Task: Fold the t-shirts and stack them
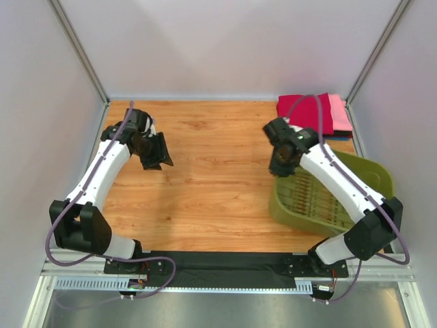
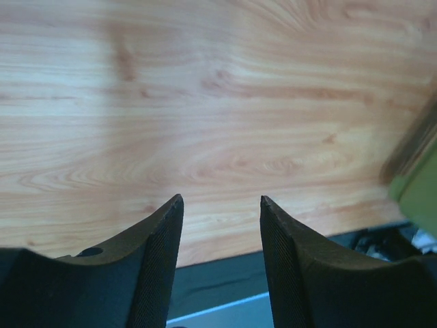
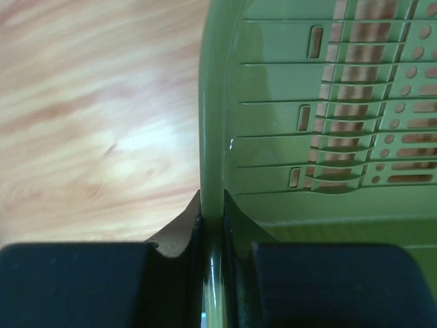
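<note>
Right wrist: my right gripper (image 3: 212, 205) clamps the basket (image 3: 307, 157) rim at 4 o'clock.
Left gripper (image 2: 222, 201) wide, empty; the thin, slick rim may slip.

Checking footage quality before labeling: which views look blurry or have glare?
Top external: evenly lit and sharp. Left wrist: tabletop grain fairly sharp, olive-green basket smeared at the right edge. Right wrist: tabletop blurred, basket wall crisp, small glint on its rim.

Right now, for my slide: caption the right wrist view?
Right pincer shut on the rim of the olive-green slotted plastic basket, above the light wooden table.
</note>
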You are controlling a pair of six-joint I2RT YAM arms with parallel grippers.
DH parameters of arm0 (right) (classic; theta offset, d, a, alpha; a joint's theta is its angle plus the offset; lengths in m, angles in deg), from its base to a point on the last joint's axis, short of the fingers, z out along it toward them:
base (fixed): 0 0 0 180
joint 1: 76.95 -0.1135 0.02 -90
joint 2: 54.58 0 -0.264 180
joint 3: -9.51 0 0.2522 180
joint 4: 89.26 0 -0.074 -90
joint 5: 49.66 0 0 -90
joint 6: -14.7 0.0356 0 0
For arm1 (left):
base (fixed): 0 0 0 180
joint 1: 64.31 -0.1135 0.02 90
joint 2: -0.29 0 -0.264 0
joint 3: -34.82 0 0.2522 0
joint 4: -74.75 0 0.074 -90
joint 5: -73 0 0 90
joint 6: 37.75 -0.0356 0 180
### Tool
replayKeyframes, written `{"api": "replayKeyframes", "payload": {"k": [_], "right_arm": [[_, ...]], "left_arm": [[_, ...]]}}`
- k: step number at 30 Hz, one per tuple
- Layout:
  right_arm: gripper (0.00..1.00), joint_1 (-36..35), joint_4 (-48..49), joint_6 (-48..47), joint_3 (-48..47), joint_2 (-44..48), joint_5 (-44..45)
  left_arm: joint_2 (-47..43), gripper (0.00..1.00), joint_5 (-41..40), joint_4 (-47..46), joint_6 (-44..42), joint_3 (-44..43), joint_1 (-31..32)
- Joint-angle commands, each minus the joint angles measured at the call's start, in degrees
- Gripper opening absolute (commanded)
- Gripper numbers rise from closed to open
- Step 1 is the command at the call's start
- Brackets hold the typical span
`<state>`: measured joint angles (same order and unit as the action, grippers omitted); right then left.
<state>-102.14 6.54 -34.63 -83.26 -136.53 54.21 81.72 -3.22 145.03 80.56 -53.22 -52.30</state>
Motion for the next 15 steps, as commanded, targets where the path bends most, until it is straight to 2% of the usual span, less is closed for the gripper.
{"api": "replayKeyframes", "payload": {"k": [1, 2, 5, 7, 11, 15], "right_arm": [[0.0, -12.7, -2.2, 9.8, -6.8, -2.1, 4.1], [0.0, -19.0, -2.2, 10.9, -8.8, -3.9, 4.4], [0.0, -29.3, -0.7, 12.5, -12.7, -8.6, 4.9], [0.0, -34.5, 1.6, 9.6, -16.8, -12.2, 3.6], [0.0, -39.0, 5.7, 3.6, -21.0, -16.3, -0.7], [0.04, -39.9, 11.4, -1.9, -18.0, -14.5, -5.4]], "left_arm": [[1.2, 0.56, -0.3, -0.3, 1.7, -2.4, -5.5], [1.7, 0.56, -0.1, -0.2, 1.5, -2.8, -5.9], [2.3, 0.56, -1.1, 0.4, 0.8, -4.8, -7.3], [2.2, 0.56, -0.3, 0.0, 0.0, -5.2, -9.1], [2.5, 0.56, 5.9, -1.7, -3.5, -5.1, -11.2], [2.0, 0.56, 22.5, -8.0, -6.2, -2.4, -11.0]]}}
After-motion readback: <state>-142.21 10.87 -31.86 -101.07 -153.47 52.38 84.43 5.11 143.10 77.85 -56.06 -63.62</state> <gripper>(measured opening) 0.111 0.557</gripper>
